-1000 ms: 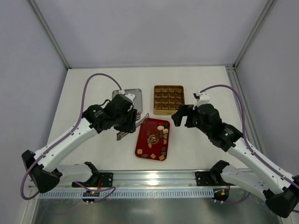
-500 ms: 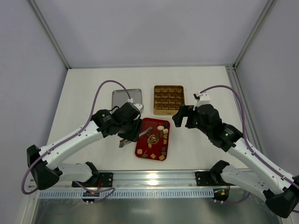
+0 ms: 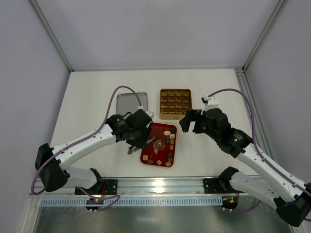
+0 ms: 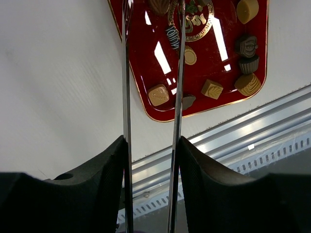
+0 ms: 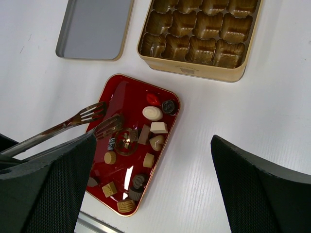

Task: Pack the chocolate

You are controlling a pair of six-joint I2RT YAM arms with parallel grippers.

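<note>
Overhead cam: both arms + full layout; red tray (image 3: 163, 125) mid-counter (image 3: 97, 92), gold tin (image 3: 175, 103) behind it, grey lid (image 3: 131, 101) left of tin; chocolate (image 3: 167, 132) too small to sort here.
R wrist cam: only view w/ the tongs' (image 5: 73, 124) tips, which are forked and over tray's left side; also shows tin's moulded compartments.
L wrist cam: only close look at the grip; tin + lid out of frame, tong tips cut off at top edge.
L tool (image 4: 151, 145): clamped on the metal tongs, blades run out between its fingers (image 4: 97, 194), blades apart.
R tool (image 5: 153, 141): jaws wide apart, nothing between; above counter by tray's far right corner.
Chocolate spot: every piece seen lies on the red tray; tan, cream, dark, square + round.
Chocolate vs tongs: L wrist cam has a tan square between the blades, dark piece just beside one blade; R wrist cam has cream oval right of fork tips. Contact: can't tell.
</note>
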